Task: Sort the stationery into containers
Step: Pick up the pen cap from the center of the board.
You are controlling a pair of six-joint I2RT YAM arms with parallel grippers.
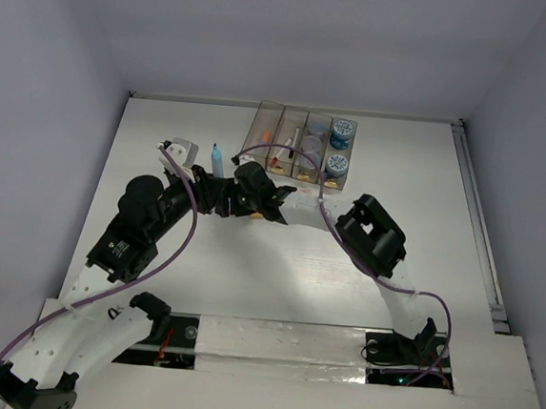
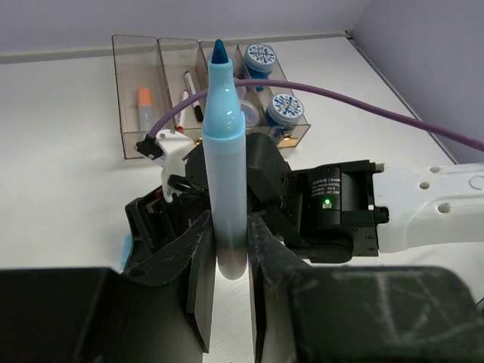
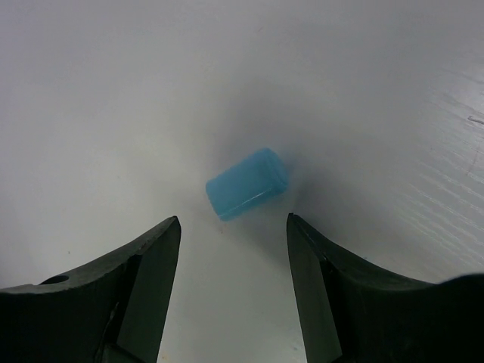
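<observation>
Two arms meet at centre frame in the top view. Left of centre, the left gripper (image 2: 227, 253) is clamped on the lower barrel of a light-blue plastic marker with a darker blue tip (image 2: 225, 151), which stands upright, tip up. Just right of it, the right gripper (image 3: 233, 227) points down at the white table (image 1: 400, 177) with its jaws apart. A small stubby light-blue plastic cylinder (image 3: 246, 184) lies on its side on the table just ahead of the fingertips, touching neither. Further right, toward the upper centre, sit four narrow translucent grey-brown plastic bins (image 1: 260, 132) joined in a row. The leftmost holds an orange stubby piece (image 2: 145, 102), the second thin pens (image 2: 185, 87), the third clear round jars (image 1: 316, 132) and the rightmost two round blue-patterned jars (image 1: 343, 130).
</observation>
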